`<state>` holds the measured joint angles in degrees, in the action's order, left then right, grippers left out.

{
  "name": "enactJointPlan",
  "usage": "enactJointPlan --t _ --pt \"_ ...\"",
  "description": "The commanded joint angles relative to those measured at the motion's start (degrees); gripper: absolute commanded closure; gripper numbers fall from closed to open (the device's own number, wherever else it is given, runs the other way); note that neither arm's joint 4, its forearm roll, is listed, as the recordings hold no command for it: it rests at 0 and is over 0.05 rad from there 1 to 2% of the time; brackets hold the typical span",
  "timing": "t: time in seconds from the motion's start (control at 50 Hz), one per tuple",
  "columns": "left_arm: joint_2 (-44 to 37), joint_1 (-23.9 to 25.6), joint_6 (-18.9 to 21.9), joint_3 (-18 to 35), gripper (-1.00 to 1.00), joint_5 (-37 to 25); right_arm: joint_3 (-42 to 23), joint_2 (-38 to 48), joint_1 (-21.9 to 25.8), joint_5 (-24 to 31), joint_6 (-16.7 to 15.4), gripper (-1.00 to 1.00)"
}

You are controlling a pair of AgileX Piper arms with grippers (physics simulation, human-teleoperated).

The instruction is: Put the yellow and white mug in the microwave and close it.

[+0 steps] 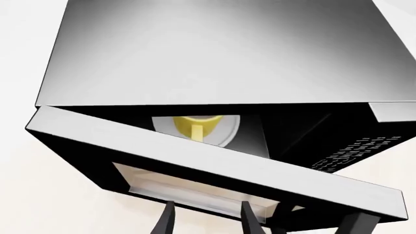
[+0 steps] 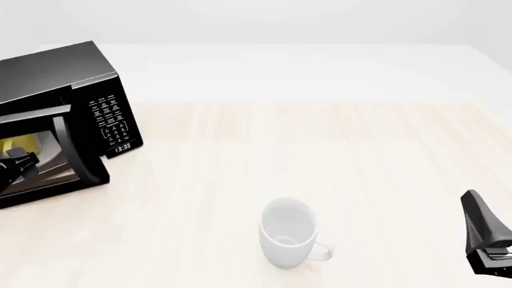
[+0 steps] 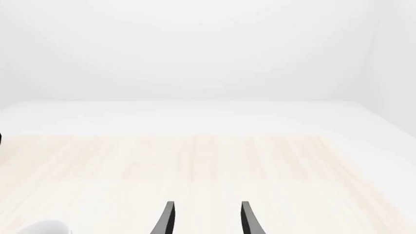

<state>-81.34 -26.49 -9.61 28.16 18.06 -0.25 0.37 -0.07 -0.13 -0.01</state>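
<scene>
The black microwave (image 2: 56, 90) stands at the table's far left, also in the left wrist view (image 1: 215, 53). Its door (image 1: 215, 161) is partly open, swung most of the way toward the body. The yellow and white mug (image 1: 197, 127) sits inside on the white round plate (image 1: 226, 131); in the front view the mug (image 2: 23, 146) shows through the door glass. My left gripper (image 1: 206, 222) is open and empty, its fingertips right at the door's outer face. My right gripper (image 3: 206, 219) is open and empty over bare table at the right front (image 2: 484, 237).
A larger all-white mug (image 2: 288, 233) stands upright at the front middle of the wooden table (image 2: 336, 156), handle toward the right. Its rim shows in the right wrist view (image 3: 42, 228). The microwave keypad (image 2: 112, 120) faces the table's middle.
</scene>
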Motion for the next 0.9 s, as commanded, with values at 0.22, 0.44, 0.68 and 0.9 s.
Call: enactJointPlan --t 0.22,0.44,0.68,0.9 --pt "-2.8 -0.2 0.7 3.3 -1.00 0.7 0.0 0.0 0.0 0.0 0.0 -1.00" --pt "-4.6 0.0 0.5 5.2 -1.00 0.6 0.0 0.0 0.0 0.0 0.0 -1.00" --pt "-6.7 -0.7 0.7 7.4 -1.00 0.6 0.0 0.0 0.0 0.0 0.0 -1.00" --pt "-7.6 -1.2 0.6 8.8 -1.00 0.4 0.0 0.0 0.0 0.0 0.0 -1.00"
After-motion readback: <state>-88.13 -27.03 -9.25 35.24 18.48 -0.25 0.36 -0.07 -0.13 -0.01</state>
